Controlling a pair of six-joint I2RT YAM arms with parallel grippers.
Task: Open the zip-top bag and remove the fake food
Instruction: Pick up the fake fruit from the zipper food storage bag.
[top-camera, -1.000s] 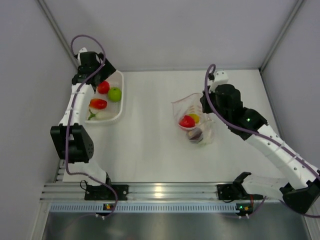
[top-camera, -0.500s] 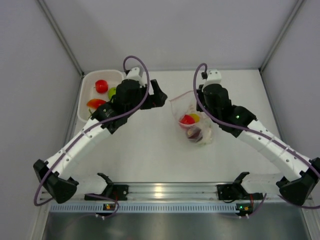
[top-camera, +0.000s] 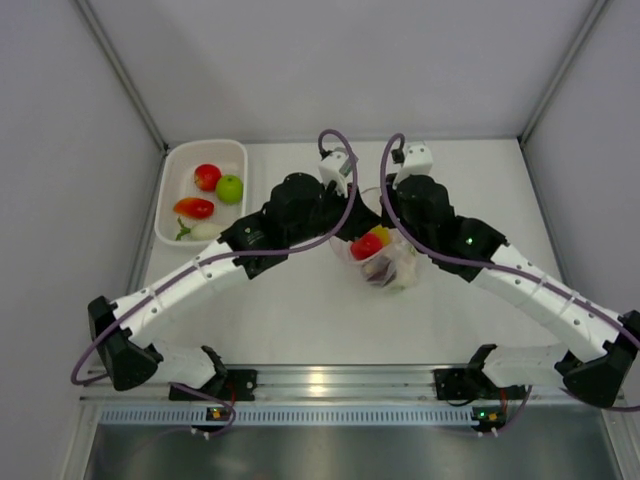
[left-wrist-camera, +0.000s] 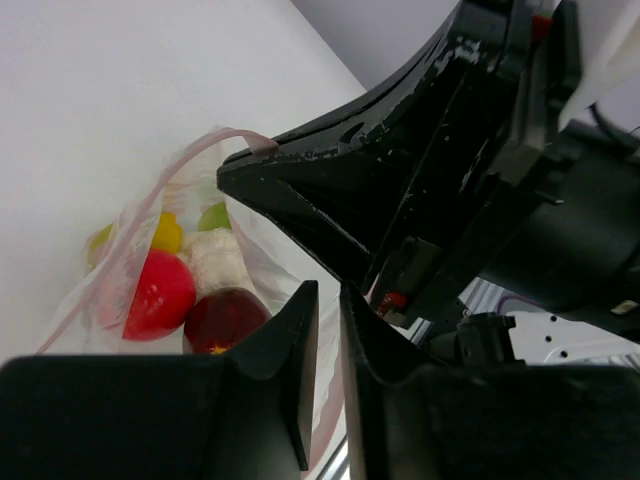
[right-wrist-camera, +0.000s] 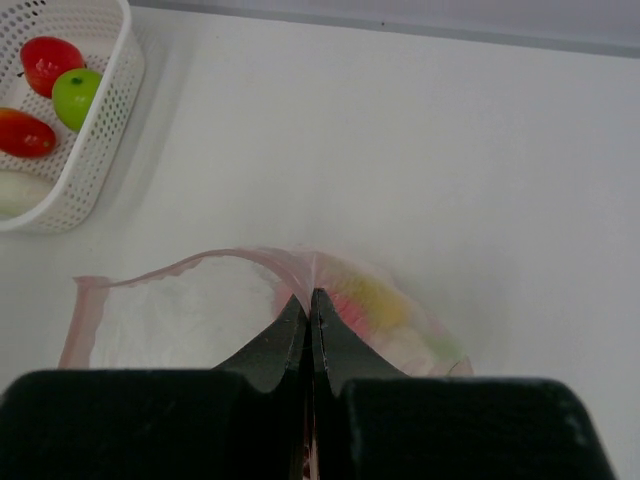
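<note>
The zip-top bag (top-camera: 397, 270) lies mid-table, its pink zip strip (left-wrist-camera: 190, 157) arched open. Fake food shows inside: a red piece (left-wrist-camera: 160, 295), a dark purple one (left-wrist-camera: 225, 320), a yellow one (left-wrist-camera: 166, 232), plus white and green bits. My right gripper (right-wrist-camera: 309, 295) is shut on the far rim of the bag (right-wrist-camera: 180, 310) and holds it up. My left gripper (left-wrist-camera: 325, 290) hangs at the near rim beside the red piece (top-camera: 366, 246). Its jaws are open by only a narrow slit, and bag film shows through it. Whether it touches the film I cannot tell.
A white perforated basket (top-camera: 165, 215) stands at the back left. It holds a red fruit (top-camera: 207, 177), a green apple (top-camera: 230, 188), an orange-red piece (top-camera: 195, 208) and a white radish (top-camera: 205, 230). Both forearms cross over the table's middle, with walls on three sides.
My left arm swung from the basket across to the bag, and its jaws narrowed from wide open to a slit. The right gripper kept its hold on the rim, shifting slightly left.
</note>
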